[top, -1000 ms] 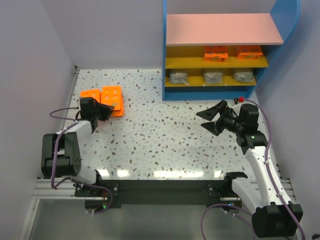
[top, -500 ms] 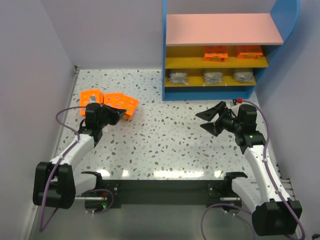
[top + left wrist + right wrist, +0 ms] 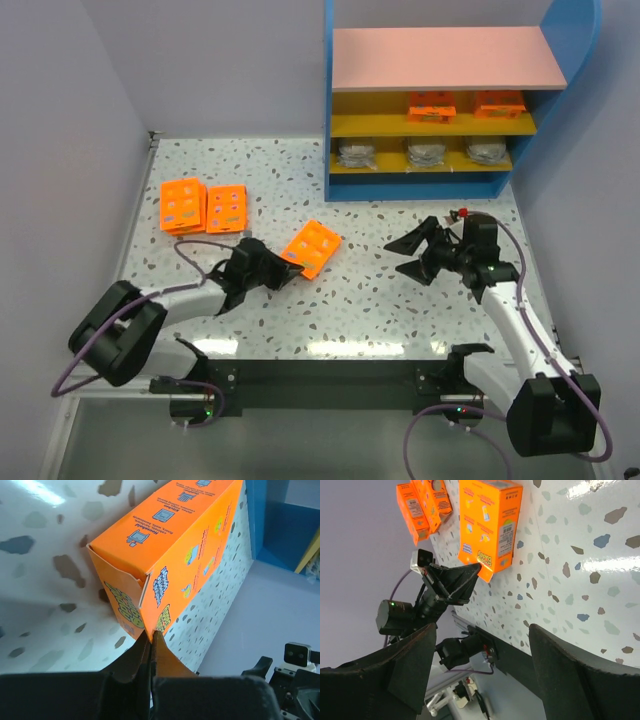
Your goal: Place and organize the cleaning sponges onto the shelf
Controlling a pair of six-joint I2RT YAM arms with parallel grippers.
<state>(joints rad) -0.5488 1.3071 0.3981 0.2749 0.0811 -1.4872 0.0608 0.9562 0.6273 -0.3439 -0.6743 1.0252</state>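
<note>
My left gripper is shut, nipping the near corner of one orange sponge pack that lies on the table middle; the left wrist view shows the pack right at my fingertips. At least three more orange packs lie at the back left. The shelf stands at the back right, with two orange packs on its upper yellow board and three grey wrapped pads on the lower one. My right gripper is wide open and empty, right of the held pack.
The pink top board of the shelf is bare. Grey walls close off the left and back of the speckled table. The black front rail runs along the near edge.
My left gripper has swung right from the back-left pile to the table middle, bringing one orange pack with it. My right gripper has shifted slightly left and nearer, still open.
</note>
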